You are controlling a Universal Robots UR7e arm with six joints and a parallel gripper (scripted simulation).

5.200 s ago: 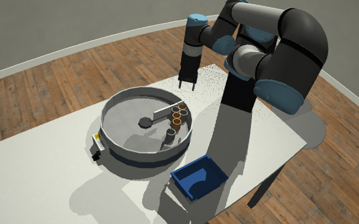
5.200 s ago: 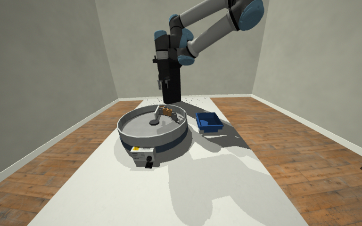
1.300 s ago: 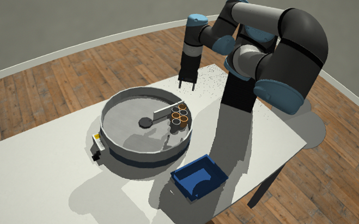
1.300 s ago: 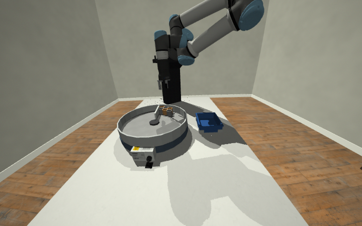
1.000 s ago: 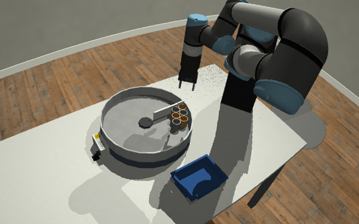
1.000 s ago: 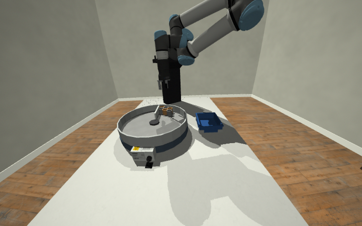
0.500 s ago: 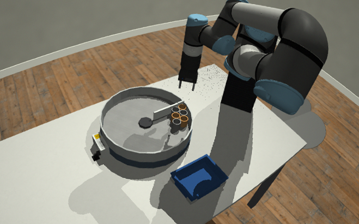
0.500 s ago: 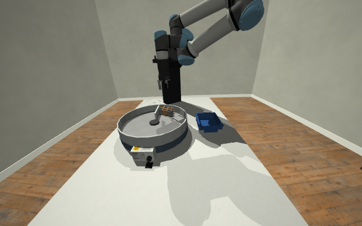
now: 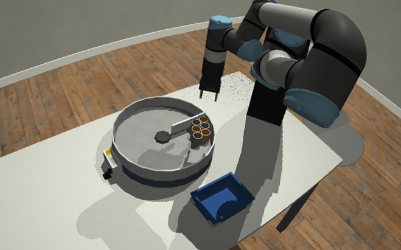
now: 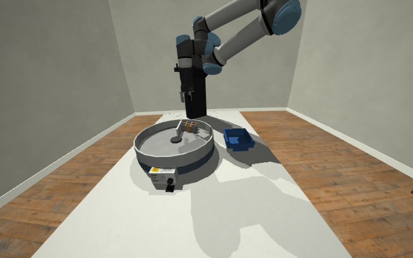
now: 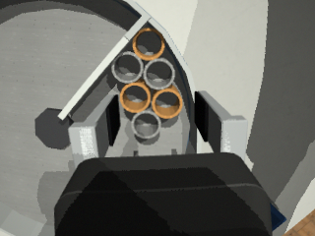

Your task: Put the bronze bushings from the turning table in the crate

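Observation:
Six upright ring-shaped bushings stand close together on the turning table [image 9: 164, 175] [image 10: 173, 160] [image 11: 30, 74], between its rim and the white bar. In the wrist view, one bronze bushing [image 11: 149, 58] is at the far end. Two steel bushings, left [image 11: 127, 81] and right [image 11: 158, 88], come behind a bronze pair, left [image 11: 135, 110] and right [image 11: 167, 116]. A third steel bushing [image 11: 146, 138] is nearest the gripper body. My gripper [image 9: 207, 99] [image 10: 186, 101] [image 11: 157, 108] is open and empty, above and behind the group. No bushing shows in the blue crate [image 9: 203, 213] [image 10: 239, 145].
The white bar [image 9: 187, 121] [image 10: 178, 127] [image 11: 98, 69] runs from near the dark hub [image 9: 162, 137] [image 10: 175, 139] [image 11: 53, 129] to the raised rim. A control box [image 9: 110, 159] [image 10: 163, 176] sticks out from the turning table. The crate stands beside the turning table.

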